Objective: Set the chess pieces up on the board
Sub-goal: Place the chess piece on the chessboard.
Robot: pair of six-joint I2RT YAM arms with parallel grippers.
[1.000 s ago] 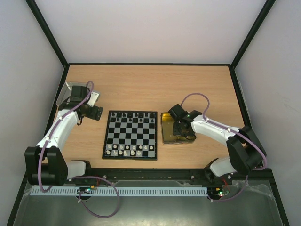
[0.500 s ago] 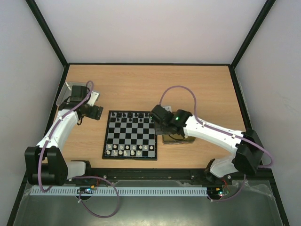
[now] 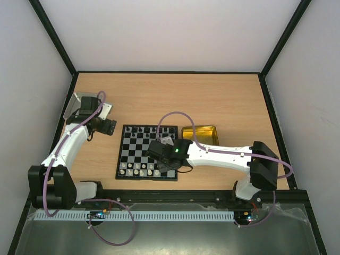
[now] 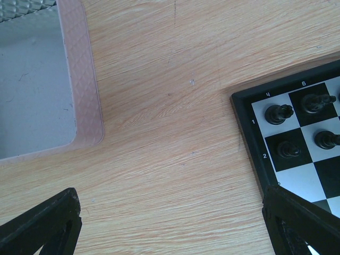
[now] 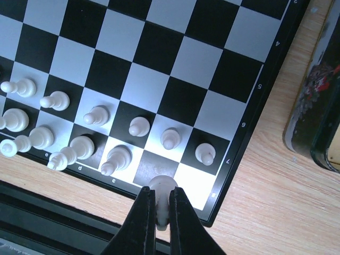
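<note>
Right pincer (image 5: pixel 162 215): clenched on a single white piece (image 5: pixel 162 186). Its rounded top shows just past my fingertips, with one finger (image 5: pixel 139 223) pressed against each side. Directly below the grip is the board (image 5: pixel 186 58), at its near rank. The piece sits over a dark square there, second in from the corner. I cannot tell from the wrist camera whether its base touches the square. Left of the pincer along that rank stand taller white pieces (image 5: pixel 79 146), side by side. The light corner square lies just to the pincer's right. One rank beyond the fingertips runs a line of white pawns (image 5: pixel 139 126), six in view, each on its own square. Further right of the pincer, past the board's dark border and a strip of wood, is the gold tin tray (image 5: pixel 313 101); it is near the board but not touching it. Left pincer (image 4: pixel 170 234): released, fingers spread wide with nothing between them, hanging over bare table (image 4: pixel 159 159). To its right is the board's far corner, where four black pieces (image 4: pixel 279 113) stand upright on their squares in two ranks. Ahead and to its left is the rounded corner of an open grey tray with pink sides, lying flat on the wood and well apart from the board. In the overhead view my two pincers are well apart, the left one off the board's far left corner and the right one over its near right corner.
</note>
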